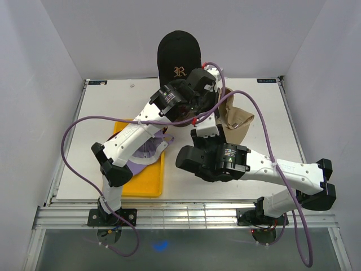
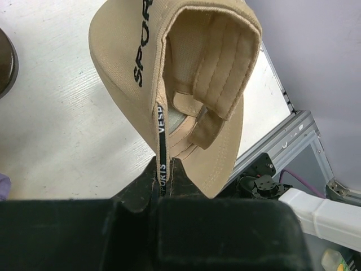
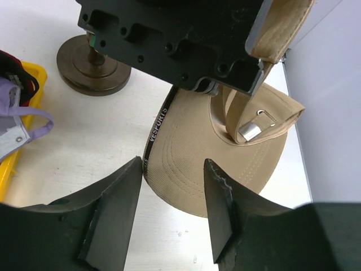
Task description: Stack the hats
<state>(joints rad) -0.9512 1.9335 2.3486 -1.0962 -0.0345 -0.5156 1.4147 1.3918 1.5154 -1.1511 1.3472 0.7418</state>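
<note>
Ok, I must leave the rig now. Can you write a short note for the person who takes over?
Left gripper: shut on the brim edge of the tan cap, holding it up.
Right gripper: open, close to that brim, not gripping it.
Black cap with gold R: up on the stand at the back.
Lavender cap: in the yellow tray.
Done: one cap placed.
Left: probably put the tan cap on the black one, then the tray caps.
</note>
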